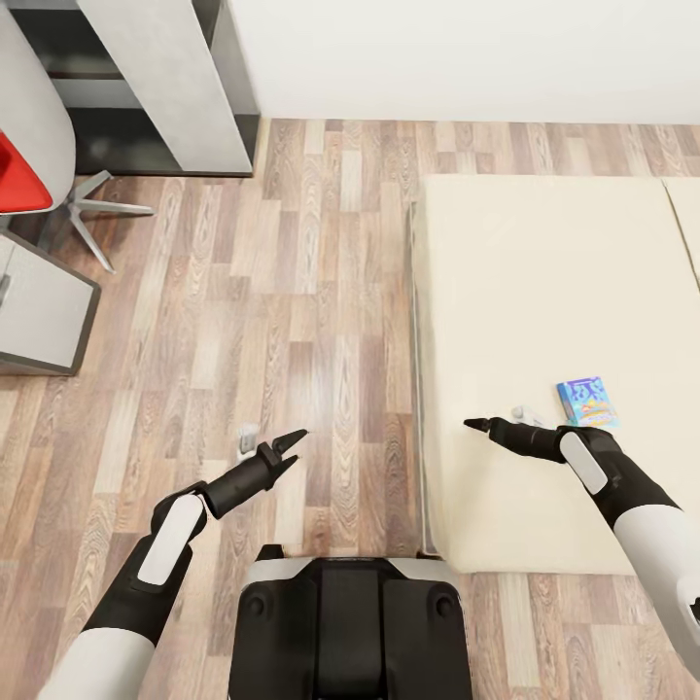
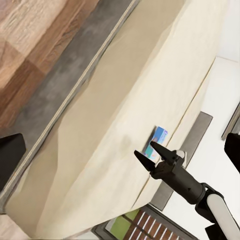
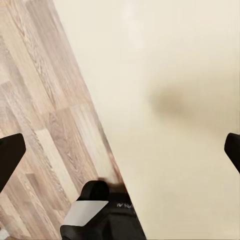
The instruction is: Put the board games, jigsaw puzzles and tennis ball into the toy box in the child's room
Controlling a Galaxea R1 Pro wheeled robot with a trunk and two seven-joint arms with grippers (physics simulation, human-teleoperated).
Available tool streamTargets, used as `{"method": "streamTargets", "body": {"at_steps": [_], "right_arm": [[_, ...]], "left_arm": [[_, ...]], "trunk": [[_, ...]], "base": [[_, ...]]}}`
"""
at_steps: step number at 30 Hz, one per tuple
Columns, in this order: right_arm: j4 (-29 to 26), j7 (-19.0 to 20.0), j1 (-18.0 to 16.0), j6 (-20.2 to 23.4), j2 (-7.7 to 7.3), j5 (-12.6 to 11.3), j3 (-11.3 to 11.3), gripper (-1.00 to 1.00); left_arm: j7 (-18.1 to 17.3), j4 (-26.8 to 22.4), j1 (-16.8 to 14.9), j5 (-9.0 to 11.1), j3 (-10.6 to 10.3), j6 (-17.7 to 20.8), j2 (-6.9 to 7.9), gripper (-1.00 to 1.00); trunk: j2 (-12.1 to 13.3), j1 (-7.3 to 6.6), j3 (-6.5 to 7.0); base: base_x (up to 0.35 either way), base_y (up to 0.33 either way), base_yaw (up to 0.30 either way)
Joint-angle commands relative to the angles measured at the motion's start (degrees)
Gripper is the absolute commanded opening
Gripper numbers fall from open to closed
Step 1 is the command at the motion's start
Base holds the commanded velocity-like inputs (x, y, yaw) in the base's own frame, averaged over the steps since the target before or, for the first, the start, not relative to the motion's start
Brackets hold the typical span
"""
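Board game (image 1: 587, 402) lies flat on the bed (image 1: 544, 321), just beside the right gripper.
Left gripper (image 1: 289, 449) is seen spread and empty over wooden floor (image 1: 243, 292); right gripper (image 1: 483, 426), parted, holds nothing. Light, stiff cardboard is judged; its slick thin edges should be pinched.

From your left wrist camera, the right hand (image 2: 146, 151) hung with its two dark fingers parted over the beige bed (image 2: 115, 115), a small blue board game (image 2: 159, 135) lying just beyond them, wooden floor (image 2: 35, 45) alongside the mattress.
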Motion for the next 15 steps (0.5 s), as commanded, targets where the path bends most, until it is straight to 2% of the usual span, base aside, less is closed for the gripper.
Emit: {"method": "streamTargets", "body": {"at_steps": [1,15], "right_arm": [[-0.04,0.06,-0.02,0.16,-0.06,-0.08,0.17,1.00],[-0.19,0.06,-0.02,0.16,-0.31,-0.08,0.17,1.00]], "left_arm": [[-0.08,0.02,-0.03,0.17,0.08,0.40,-0.01,1.00],[-0.08,0.02,-0.03,0.22,0.10,0.40,-0.02,1.00]], "trunk": [[-0.09,0.03,-0.06],[-0.09,0.03,-0.06]], "base": [[0.000,0.286,0.000],[0.000,0.287,0.000]]}}
